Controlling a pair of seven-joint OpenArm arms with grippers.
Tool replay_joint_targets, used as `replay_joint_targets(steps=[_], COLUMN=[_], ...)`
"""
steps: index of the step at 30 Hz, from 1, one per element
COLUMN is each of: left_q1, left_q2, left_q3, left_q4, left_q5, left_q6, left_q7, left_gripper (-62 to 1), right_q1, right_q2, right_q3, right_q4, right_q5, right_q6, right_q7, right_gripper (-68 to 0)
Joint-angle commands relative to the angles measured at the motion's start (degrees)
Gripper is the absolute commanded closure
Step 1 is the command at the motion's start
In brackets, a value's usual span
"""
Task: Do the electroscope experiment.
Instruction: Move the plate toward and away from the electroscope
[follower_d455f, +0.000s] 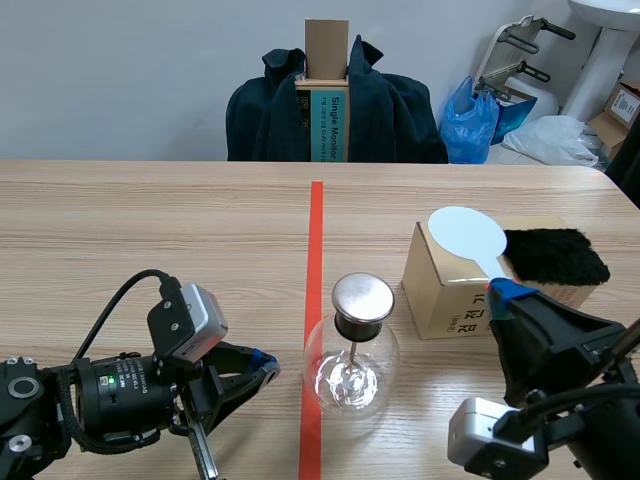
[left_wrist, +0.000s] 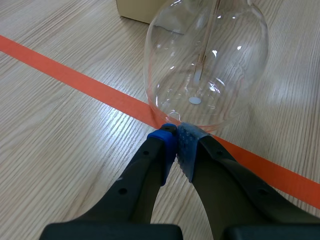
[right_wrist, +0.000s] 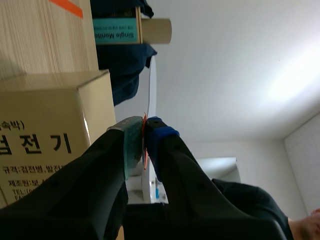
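Observation:
The electroscope (follower_d455f: 352, 350), a round glass flask with a metal disc on top, stands on the orange tape line. My left gripper (follower_d455f: 265, 365) lies low on the table to its left. In the left wrist view that gripper (left_wrist: 175, 145) is shut on nothing, its tips right at the foot of the flask (left_wrist: 205, 65). My right gripper (follower_d455f: 500, 292) is shut on the handle of a pale round paddle (follower_d455f: 467, 235), held flat above the cardboard box (follower_d455f: 440, 290). The right wrist view shows the paddle (right_wrist: 151, 90) edge-on, pinched by that gripper (right_wrist: 144, 131).
A black fur cloth (follower_d455f: 555, 255) lies on top of the cardboard box (right_wrist: 45, 125). Across the table stands a chair with a dark jacket (follower_d455f: 335, 110) and a tall carton. A blue bag (follower_d455f: 475, 120) and other clutter sit at the back right.

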Motion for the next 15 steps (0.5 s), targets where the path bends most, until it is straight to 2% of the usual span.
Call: replay_joint_targets(steps=[1, 6, 15], left_q1=[0.0, 0.0, 0.0], left_q2=[-0.2, -0.2, -0.2], left_q3=[-0.3, -0.3, -0.3], left_q4=[1.3, 1.3, 1.3], left_q5=[-0.4, -0.4, -0.4], left_q6=[-0.1, -0.1, -0.1], left_q7=[-0.9, -1.0, -1.0], left_gripper=[-1.7, -1.7, -1.7], right_q1=[0.5, 0.5, 0.5], right_q2=[0.9, 0.9, 0.9], right_q3=[0.5, 0.5, 0.5], right_q4=[1.6, 1.6, 1.6], right_q5=[0.7, 0.7, 0.7], right_q6=[-0.5, -0.5, -0.5], right_q7=[-1.3, -1.4, 11.6], right_gripper=[-0.9, -0.9, -0.9])
